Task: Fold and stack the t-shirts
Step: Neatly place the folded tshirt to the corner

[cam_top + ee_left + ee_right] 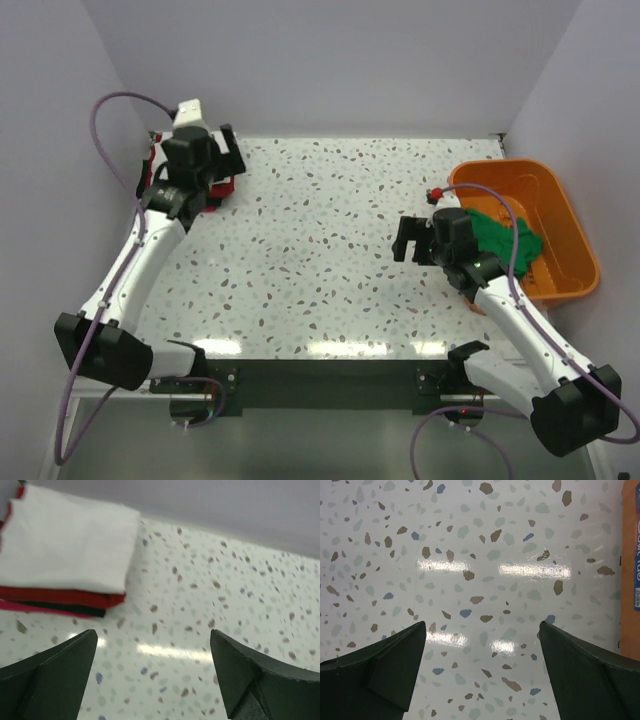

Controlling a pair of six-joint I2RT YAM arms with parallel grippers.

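Note:
A folded stack lies at the table's far left: a white t-shirt (65, 540) on top, a red t-shirt (60, 596) under it, and a thin dark t-shirt (65, 609) below. From above, parts of the white top and red edges (224, 188) of the stack show beneath my left gripper (205, 170). In its wrist view the left gripper (153, 635) is open and empty, just to the right of the stack. A bright green t-shirt (505, 238) lies crumpled in the orange tub (520, 170). My right gripper (412, 240) hangs open and empty over bare table, left of the tub, its jaws (482, 625) wide apart.
The orange tub's wall (630, 555) shows at the right edge of the right wrist view. Grey walls close the table at the back and on both sides. Speckled tabletop (320, 240) stretches between the two arms.

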